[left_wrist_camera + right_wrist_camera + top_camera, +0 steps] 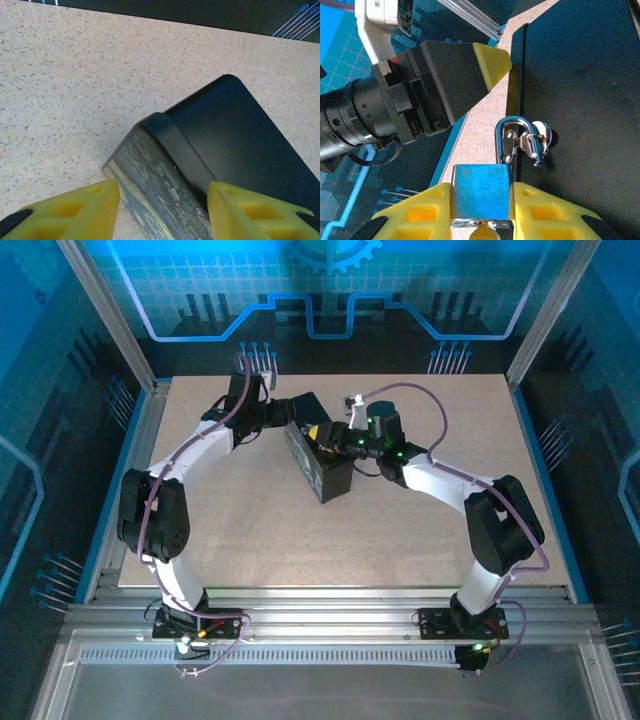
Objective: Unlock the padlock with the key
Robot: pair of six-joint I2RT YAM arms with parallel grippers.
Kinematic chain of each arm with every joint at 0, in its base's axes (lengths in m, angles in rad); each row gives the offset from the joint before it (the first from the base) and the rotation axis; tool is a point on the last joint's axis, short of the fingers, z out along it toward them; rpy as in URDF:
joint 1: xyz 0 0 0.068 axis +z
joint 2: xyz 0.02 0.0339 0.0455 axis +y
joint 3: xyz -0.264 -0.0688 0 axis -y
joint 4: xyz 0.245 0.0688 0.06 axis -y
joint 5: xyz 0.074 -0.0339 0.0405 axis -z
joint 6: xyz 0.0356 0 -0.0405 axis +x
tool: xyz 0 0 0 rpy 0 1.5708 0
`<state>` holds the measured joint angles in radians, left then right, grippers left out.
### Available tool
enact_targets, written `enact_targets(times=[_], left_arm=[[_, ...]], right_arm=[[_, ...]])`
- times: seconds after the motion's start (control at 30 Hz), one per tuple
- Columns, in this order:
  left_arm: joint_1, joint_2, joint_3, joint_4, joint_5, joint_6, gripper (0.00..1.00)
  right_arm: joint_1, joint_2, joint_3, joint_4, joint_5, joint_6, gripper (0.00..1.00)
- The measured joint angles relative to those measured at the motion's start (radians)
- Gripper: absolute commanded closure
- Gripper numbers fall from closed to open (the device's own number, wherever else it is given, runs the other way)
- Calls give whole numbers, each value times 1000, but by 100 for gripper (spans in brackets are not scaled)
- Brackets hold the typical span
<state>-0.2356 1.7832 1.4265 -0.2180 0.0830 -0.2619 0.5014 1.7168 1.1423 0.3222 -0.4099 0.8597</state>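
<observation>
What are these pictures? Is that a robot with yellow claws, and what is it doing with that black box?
Yes, it is a robot with two arms bolted to a table. One picture looks down from above. The other two come from little cameras on the arms' wrists, so you see their own yellow fingers up close.

On the speckled table sits a black box with a painted lid. The left gripper has its fingers on either side of one corner of the box, with gaps showing, so it looks open around it.

The right gripper is squeezing the padlock. Its silvery shackle is hooked through the box's metal latch. A bit of the key peeks out at the bottom.
</observation>
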Motion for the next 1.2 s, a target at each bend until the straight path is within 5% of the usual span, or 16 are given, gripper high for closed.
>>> enact_targets(times=[0.63,1.13,1.2], left_arm=[[0,-8,0,-4,30,6,54],[-10,-24,3,-25,46,32,56],[-10,-25,3,-29,45,34,56]], right_arm=[[-3,51,396,-770,152,-581,68],[16,85,425,-818,224,-767,57],[19,88,428,-822,229,-784,47]])
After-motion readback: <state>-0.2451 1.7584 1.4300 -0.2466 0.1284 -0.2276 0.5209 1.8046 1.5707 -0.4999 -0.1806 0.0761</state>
